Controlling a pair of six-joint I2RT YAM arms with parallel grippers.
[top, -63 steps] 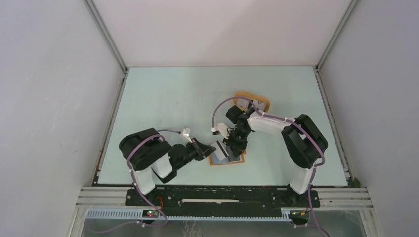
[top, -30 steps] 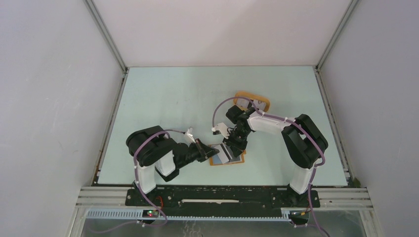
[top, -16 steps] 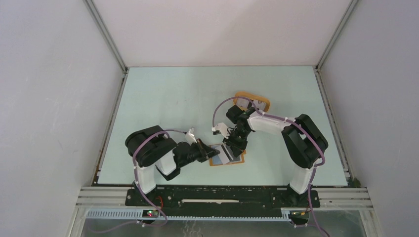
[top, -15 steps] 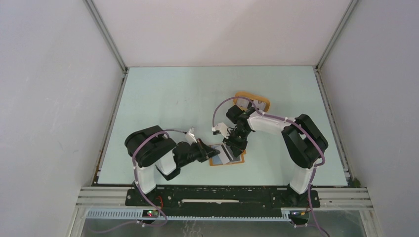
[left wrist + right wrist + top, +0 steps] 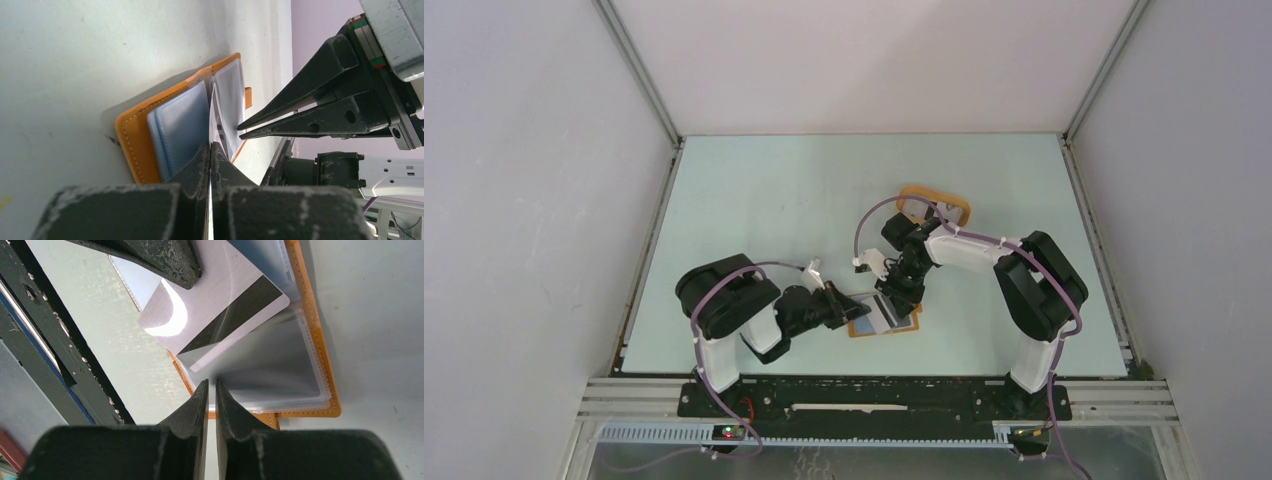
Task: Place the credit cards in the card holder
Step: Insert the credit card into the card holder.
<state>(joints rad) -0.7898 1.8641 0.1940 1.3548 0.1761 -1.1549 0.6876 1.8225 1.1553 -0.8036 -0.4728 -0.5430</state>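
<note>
The card holder [image 5: 911, 327] lies open near the table's front, orange-brown with clear sleeves [image 5: 280, 370]. My left gripper [image 5: 210, 147] is shut on a pale credit card [image 5: 220, 315] with a black stripe. The card is seen edge-on [image 5: 210, 112] in the left wrist view. It slants over the holder [image 5: 130, 140], its far corner at the mouth of a raised sleeve [image 5: 230, 95]. My right gripper [image 5: 210, 384] comes from the far side. Its jaws stand a narrow slit apart, pinched on that sleeve's edge. The left fingers [image 5: 160, 260] grip the card's near end.
An oval orange-rimmed tray [image 5: 906, 192] sits behind the right arm's wrist, only its near edge covered by it. White walls close the table on three sides. The two grippers [image 5: 849, 308] [image 5: 902, 298] meet within a hand's width over the holder.
The left arm has swung in and carried the card a little to the right, further over the holder. The right arm has held still.
</note>
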